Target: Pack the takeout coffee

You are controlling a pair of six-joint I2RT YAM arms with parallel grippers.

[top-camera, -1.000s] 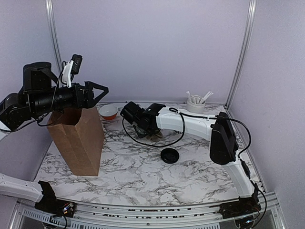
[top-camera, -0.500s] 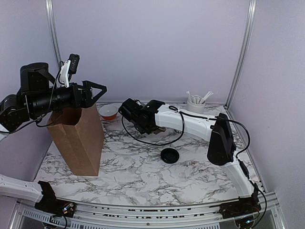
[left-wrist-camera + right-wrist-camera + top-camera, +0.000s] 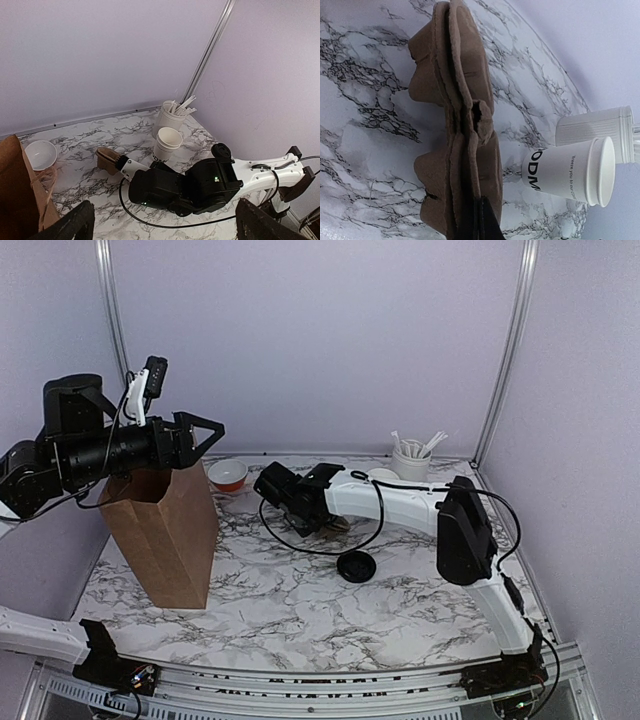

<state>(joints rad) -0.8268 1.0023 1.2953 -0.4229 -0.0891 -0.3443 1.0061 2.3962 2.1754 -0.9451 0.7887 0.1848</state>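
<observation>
- Left gripper point(image 3: 213, 438): jaws spread wide, holding nothing, poised level over the mouth of the bag.
- Brown paper bag point(image 3: 165, 535): upright and open-topped at the left of the marbled table point(image 3: 300, 610).
- Small white bowl point(image 3: 228, 475): reddish outside, just behind the bag's right edge.
- Right gripper point(image 3: 325, 523): clamped on the rim of the brown pulp cup carrier point(image 3: 435, 85), left of mid-table; both dark fingertips show in the wrist view.
- Black lid point(image 3: 356, 566): flat on the table, just in front of the right forearm, apart from its cup.
- White paper cup point(image 3: 166, 144): upright, unlidded, dark lettering at its base, far right.
- Stirrer cup point(image 3: 170, 116): just behind the paper cup.
</observation>
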